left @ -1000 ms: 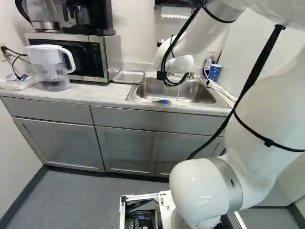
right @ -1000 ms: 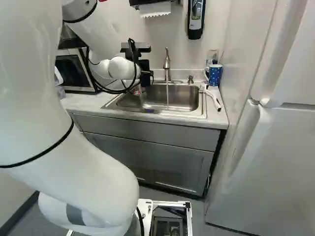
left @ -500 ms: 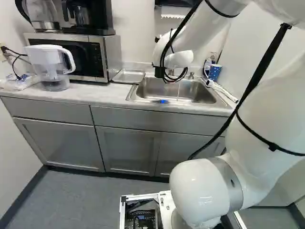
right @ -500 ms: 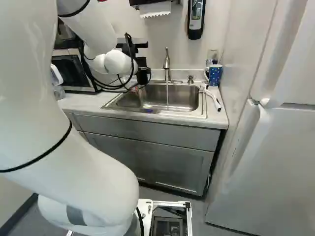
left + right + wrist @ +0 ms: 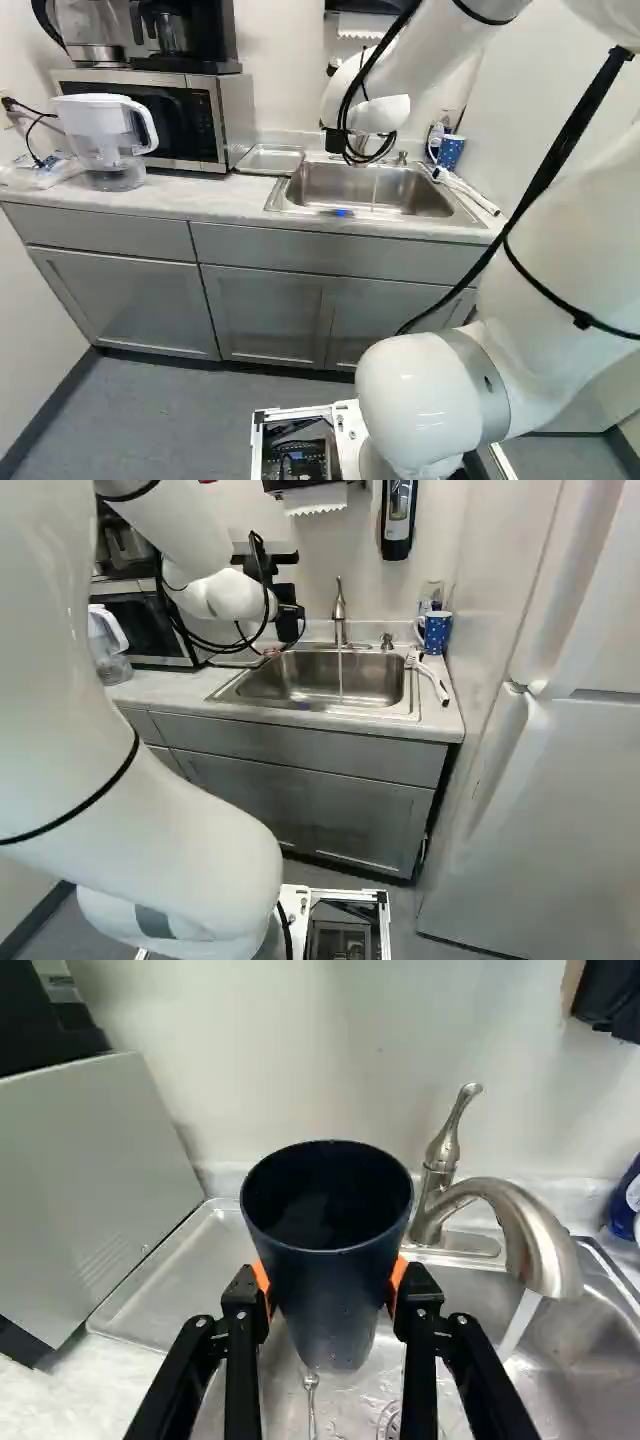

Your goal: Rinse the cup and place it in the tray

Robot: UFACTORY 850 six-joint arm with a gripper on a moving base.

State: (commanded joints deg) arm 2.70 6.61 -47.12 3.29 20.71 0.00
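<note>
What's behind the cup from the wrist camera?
Around the cup show parts of the wall, tray and sink. Its solid body covers whatever is directly behind, so I can't tell.

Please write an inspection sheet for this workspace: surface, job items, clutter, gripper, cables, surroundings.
Surface: pale countertop around a stainless steel sink; water runs from the brushed metal faucet.
Job items: dark blue, open-topped cup, held up off the surface; shallow metal tray beside the sink, no cup in it.
Clutter: white-lidded clear pitcher; blue mug with light dots; white-handled brush.
Gripper: black two-fingered gripper, orange-padded jaws closed on the cup from both sides.
Cables: black cable hanging along the arm; black cords at the left wall in the left base view.
Surroundings: steel-and-black microwave, grey cabinets, white refrigerator.
</note>
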